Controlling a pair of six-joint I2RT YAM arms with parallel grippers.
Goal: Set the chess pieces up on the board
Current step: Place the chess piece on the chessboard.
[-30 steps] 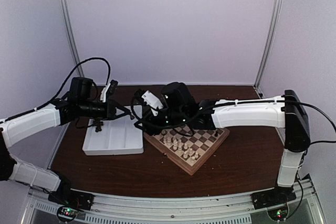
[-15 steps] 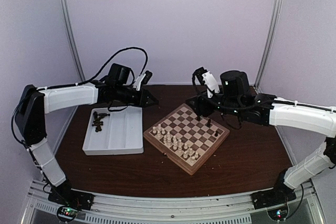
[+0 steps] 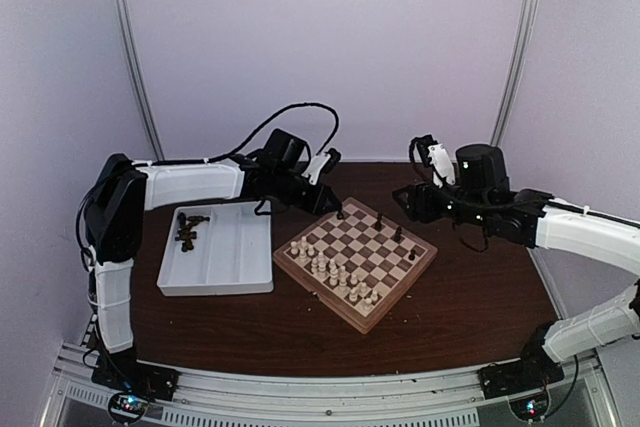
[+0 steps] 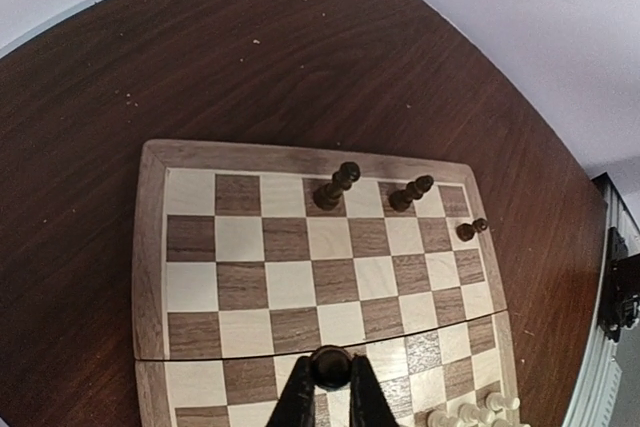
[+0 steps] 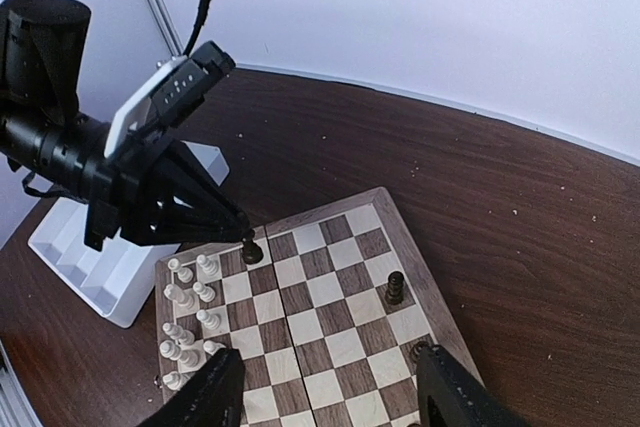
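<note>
In the left wrist view, the bottom edge cut off the board's near rows, the cream-white pieces at its corner, and most of the left gripper. The pinched dark piece showed only its top, so its kind could not be told.

In the right wrist view, the right gripper's fingers ran off the bottom edge. One finger covered part of a rim-side dark piece. The left arm hid part of the white tray.

From above, the tray's dark pieces were too small to name.
</note>
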